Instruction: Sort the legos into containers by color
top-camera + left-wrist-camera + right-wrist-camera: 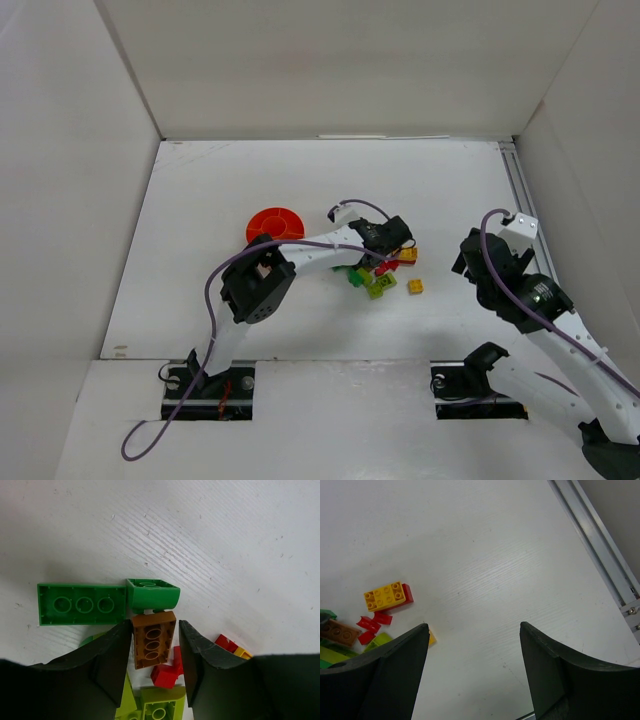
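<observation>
Step in hand looks like picking the brown brick out of the legos pile, which sits mid-table between the two arms; left gripper is down over it, jaws narrow and straddling the brick's long sides, left pad touching or as good as, right pad just beside with a sliver of gap, so can't tell if it's properly clamped; the brick lies on the table, not lifted. Right gripper hangs off to the right over bare table, jaws wide apart, holding nothing. Orange-red bowl sits to the left and behind the pile, apart from it, partly hidden by the left arm; its compartments can be made out and look empty. To do this well: squeeze squarely on the long sides with the brick centred, then lift straight up, since the curved green piece touches its far end and red pieces sit against its near corner, so any sideways drag likely scatters them. The long green brick and lime brick are close too. Risk: a corner-only pinch twists the brick out. Yellow brick lies at the pile's right edge
</observation>
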{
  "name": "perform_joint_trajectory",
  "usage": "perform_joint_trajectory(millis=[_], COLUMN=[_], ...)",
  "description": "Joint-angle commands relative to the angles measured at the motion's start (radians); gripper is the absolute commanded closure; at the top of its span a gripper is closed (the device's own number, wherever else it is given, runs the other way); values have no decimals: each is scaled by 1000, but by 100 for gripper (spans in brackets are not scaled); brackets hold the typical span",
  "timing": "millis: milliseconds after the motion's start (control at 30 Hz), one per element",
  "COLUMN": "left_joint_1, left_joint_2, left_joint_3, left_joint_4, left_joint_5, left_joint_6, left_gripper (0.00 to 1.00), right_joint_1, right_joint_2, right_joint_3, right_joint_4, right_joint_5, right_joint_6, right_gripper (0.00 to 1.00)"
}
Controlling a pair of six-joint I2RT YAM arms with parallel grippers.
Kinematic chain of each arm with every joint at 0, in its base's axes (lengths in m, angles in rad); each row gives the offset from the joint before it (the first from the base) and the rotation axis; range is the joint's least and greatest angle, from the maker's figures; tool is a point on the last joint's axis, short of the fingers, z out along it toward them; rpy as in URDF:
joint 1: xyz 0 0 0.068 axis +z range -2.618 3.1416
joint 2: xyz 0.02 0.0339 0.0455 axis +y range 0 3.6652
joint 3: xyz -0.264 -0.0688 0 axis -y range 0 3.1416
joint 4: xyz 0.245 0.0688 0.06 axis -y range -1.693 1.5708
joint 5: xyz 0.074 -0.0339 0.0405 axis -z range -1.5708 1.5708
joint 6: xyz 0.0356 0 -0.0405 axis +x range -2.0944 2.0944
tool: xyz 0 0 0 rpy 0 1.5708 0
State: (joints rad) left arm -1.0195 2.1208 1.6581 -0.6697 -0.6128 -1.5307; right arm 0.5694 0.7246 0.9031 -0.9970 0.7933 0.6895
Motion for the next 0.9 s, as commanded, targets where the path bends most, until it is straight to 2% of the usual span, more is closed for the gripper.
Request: perform_joint_trajectory(millis=[0,100,267,333,367,433,700,800,867], left_joint_1=[-2,-2,-2,-2,-2,-2,-22,-22,-22], left_joint_2=[-7,-7,-7,-18,-27,-44,-224,-304,-367], left_joint_3=[23,23,23,23,23,37,51,-6,-70], left_joint_4=[-10,-10,-10,-10,-21,-31,-31,-51,-80], left_joint_5=[-16,-16,-16,-16,-27,-51,-269,-310,-390], left_joint_6=[6,17,27,40,49,76,309,348,333], left_gripper=[61,67,70,73,78,79,78,78,78], right_joint_1=[-5,-5,-5,-5,-5,-5,-5,-5,-5], right_joint_2=[-13,-22,-31,-31,-31,-40,-50,-60,-60], right_joint_3=[7,7,7,7,7,7,7,7,7], right_joint_4=[9,9,9,9,9,9,9,9,18], right_joint_5=[26,26,35,35,35,35,53,64,64], right_joint_6=[-10,-1,-1,-1,-1,-1,8,8,-4], right_gripper=[22,22,22,22,22,22,22,22,22])
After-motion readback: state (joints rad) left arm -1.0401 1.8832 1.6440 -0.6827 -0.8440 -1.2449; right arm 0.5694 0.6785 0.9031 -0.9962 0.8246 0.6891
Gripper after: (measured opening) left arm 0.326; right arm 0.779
